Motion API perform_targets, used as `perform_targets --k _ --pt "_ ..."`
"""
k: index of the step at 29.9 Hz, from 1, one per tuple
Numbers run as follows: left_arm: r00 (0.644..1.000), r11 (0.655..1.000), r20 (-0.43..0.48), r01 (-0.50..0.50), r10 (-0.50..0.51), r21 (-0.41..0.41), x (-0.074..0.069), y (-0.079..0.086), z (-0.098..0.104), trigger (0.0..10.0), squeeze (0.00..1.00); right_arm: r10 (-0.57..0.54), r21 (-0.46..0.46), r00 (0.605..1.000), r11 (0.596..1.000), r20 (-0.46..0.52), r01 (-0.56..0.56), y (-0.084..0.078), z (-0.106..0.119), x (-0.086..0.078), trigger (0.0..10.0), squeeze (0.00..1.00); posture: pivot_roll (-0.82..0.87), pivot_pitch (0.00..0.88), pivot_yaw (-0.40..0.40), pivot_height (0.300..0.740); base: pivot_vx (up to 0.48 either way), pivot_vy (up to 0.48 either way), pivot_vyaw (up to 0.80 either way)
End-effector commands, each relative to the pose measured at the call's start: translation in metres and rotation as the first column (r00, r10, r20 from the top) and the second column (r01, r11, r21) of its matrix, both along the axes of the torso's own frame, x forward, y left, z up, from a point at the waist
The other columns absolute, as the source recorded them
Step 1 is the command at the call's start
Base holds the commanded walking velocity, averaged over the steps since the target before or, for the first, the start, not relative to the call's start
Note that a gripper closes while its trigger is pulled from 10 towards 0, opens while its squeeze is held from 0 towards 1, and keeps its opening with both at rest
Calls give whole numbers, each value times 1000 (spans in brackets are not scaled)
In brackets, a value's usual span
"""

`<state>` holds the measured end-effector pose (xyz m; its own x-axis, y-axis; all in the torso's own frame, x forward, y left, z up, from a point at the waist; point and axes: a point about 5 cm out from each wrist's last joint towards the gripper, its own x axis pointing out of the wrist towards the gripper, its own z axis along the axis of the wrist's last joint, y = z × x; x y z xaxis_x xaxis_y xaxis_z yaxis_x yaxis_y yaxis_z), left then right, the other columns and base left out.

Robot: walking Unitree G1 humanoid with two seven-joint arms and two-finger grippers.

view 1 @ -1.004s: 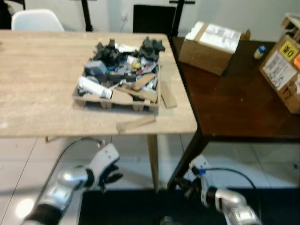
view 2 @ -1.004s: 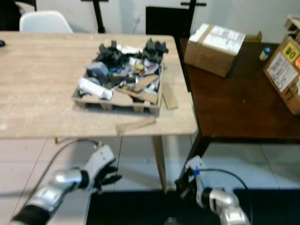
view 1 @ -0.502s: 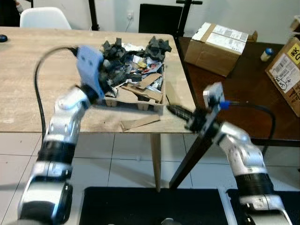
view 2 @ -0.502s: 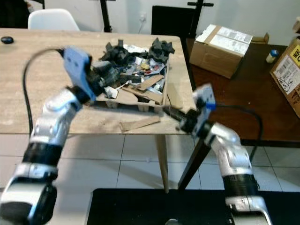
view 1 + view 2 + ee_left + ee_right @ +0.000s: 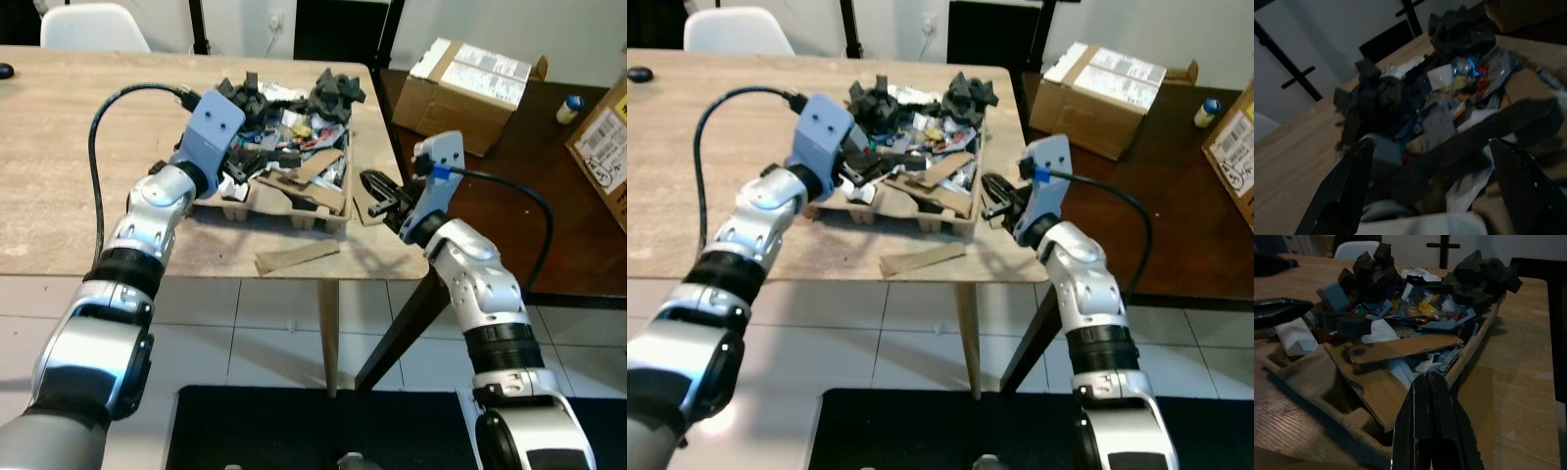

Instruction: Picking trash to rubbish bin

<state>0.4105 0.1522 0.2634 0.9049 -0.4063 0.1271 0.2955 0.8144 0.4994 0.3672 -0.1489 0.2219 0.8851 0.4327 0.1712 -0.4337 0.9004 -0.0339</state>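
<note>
We have both arms up at the table now; a second ago they hung low in front of the table legs, and half a second ago they were mid-swing and blurred. Our left gripper (image 5: pixel 233 168) sits at the left edge of the cardboard tray (image 5: pixel 294 208), which is heaped with trash (image 5: pixel 284 132): dark foam lumps, wrappers, a white roll, cardboard scraps. In the left wrist view its two black fingers (image 5: pixel 1342 191) stand wide apart, with the near-left part of the heap between them but nothing gripped.

Our right gripper (image 5: pixel 377 188) has come in at the tray's right side, over a flat cardboard piece (image 5: pixel 364 208) lying on the wooden table (image 5: pixel 59 147). In the right wrist view its fingers (image 5: pixel 1432 426) are pressed together, pointing at the tray's near right corner and holding nothing.

The tray stands near the right end of the table, close to the near edge, and a loose cardboard strip (image 5: pixel 297 258) lies just nearer than it. We see no rubbish bin in these views. To the right, on the dark table (image 5: pixel 509 225), stand cardboard boxes (image 5: pixel 468 69).

We judge that the reach is done and the grasp comes next: the left gripper is placed to close on the tray wall or on a piece from the heap, while the right would have to spread first. Nothing has been lifted yet, so the task is barely begun.
</note>
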Motion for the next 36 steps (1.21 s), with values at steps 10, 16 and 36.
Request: perform_targets --k 10,16,36 --pt "999 999 -36 1 0 33 4 -11 -18 10000 0 -67 14 998 998 21 67 5 -2 2 10000 0 -2 170 -18 740 0 0 0" --pt "998 999 -38 -40 40 22 5 -11 -23 10000 0 -83 57 994 995 66 80 3 8 -2 10000 0 -16 189 -9 740 0 0 0" --pt "993 987 -19 -116 119 116 9 -14 -22 10000 0 -118 71 985 991 127 110 -1 25 -14 10000 0 -70 297 7 740 0 0 0"
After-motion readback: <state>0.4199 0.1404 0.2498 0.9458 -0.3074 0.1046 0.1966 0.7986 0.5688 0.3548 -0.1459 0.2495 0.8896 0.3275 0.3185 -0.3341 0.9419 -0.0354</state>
